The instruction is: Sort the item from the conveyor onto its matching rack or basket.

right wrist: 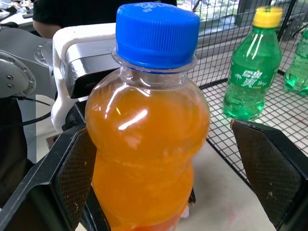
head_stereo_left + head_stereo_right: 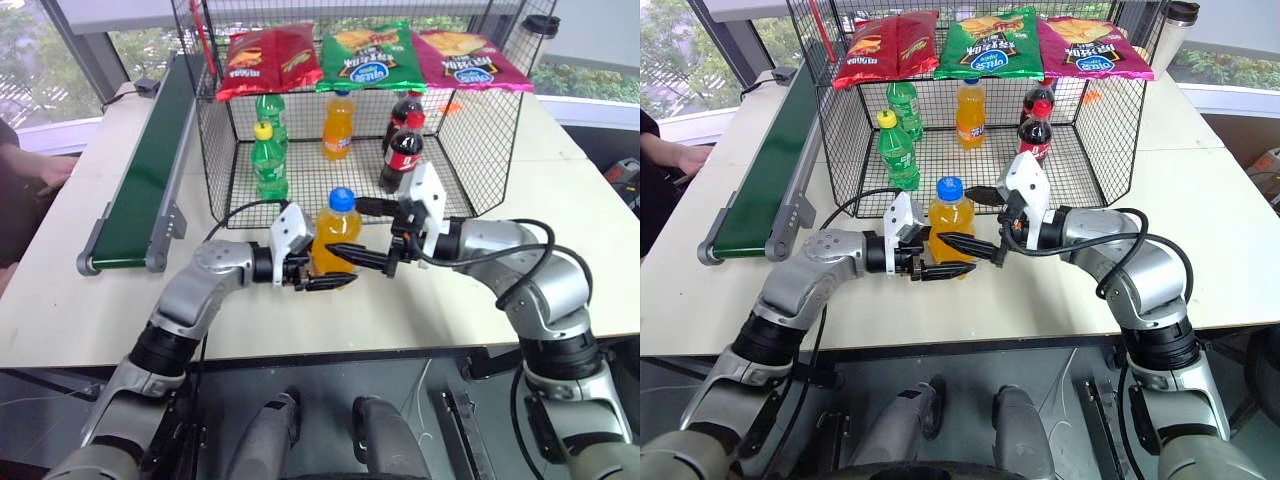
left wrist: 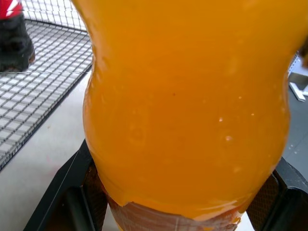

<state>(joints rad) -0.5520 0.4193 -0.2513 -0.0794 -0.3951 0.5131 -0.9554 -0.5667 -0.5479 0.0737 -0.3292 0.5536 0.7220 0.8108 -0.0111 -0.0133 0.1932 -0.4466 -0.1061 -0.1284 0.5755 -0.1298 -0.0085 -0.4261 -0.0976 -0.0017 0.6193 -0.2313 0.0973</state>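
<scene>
- The left claw [image 2: 322,268] is clamped on the lower body of the orange bottle [image 2: 336,236], holding it upright just above the table [image 2: 90,320], in front of the cage [image 2: 470,150]
- The bottle's blue cap [image 2: 342,199] stands above that claw
- The right claw [image 2: 372,232] reaches in from the opposite side with its fingers spread wide; the bottle sits between them, one finger [image 1: 72,178] close against its side and the other finger [image 1: 269,168] well apart from it
- Beyond both claws, inside the cage, stand two green bottles [image 2: 269,160], another orange bottle [image 2: 338,125] and two cola bottles [image 2: 402,153]
- Three snack bags [image 2: 364,55] lie on the cage's flat top, further beyond the claws: red, green and pink
- The conveyor [image 2: 145,175] runs along the table on the left claw's outer side, well apart from it, with nothing on its belt
- A person's arm [image 2: 675,155] rests at the table edge past the conveyor
</scene>
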